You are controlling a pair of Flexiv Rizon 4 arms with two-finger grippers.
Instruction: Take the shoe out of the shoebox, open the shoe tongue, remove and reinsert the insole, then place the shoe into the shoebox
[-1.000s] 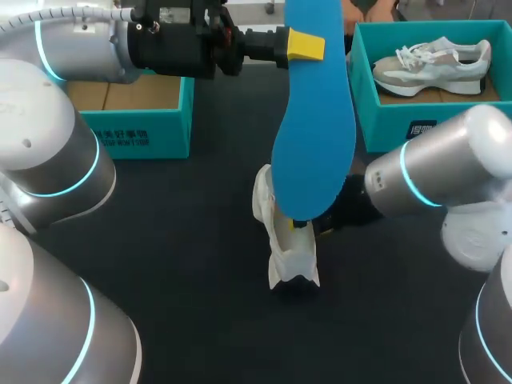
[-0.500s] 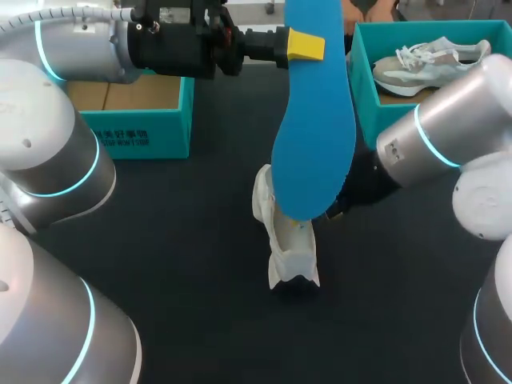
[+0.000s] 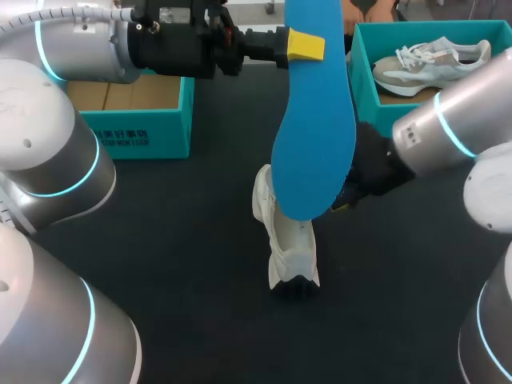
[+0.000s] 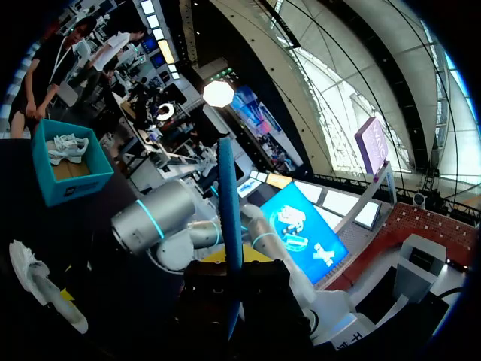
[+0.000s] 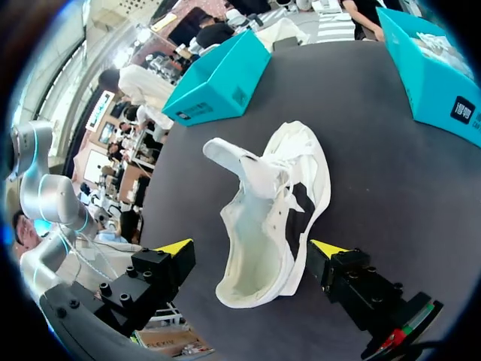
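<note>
My left gripper (image 3: 306, 44) is shut on the top end of a blue insole (image 3: 314, 120), which hangs upright above the table's middle. In the left wrist view the insole (image 4: 229, 210) is a thin blue strip rising from between the fingers. Below it, on the dark table, lies a white shoe (image 3: 286, 240) with its tongue pulled up. My right gripper (image 5: 252, 248) stands open above the shoe (image 5: 270, 203), one yellow fingertip (image 5: 174, 247) to each side of the heel end, not gripping it. In the head view the insole partly hides that gripper.
An open teal shoebox (image 3: 136, 120) stands at the back left. A second teal box (image 3: 384, 120) at the back right holds a grey-and-white sneaker (image 3: 432, 64). My right arm (image 3: 448, 132) reaches in over the table just in front of that box.
My right arm has lifted and drawn back to the right, away from the shoe, and its fingers have opened wider. The left arm and the insole have kept still.
</note>
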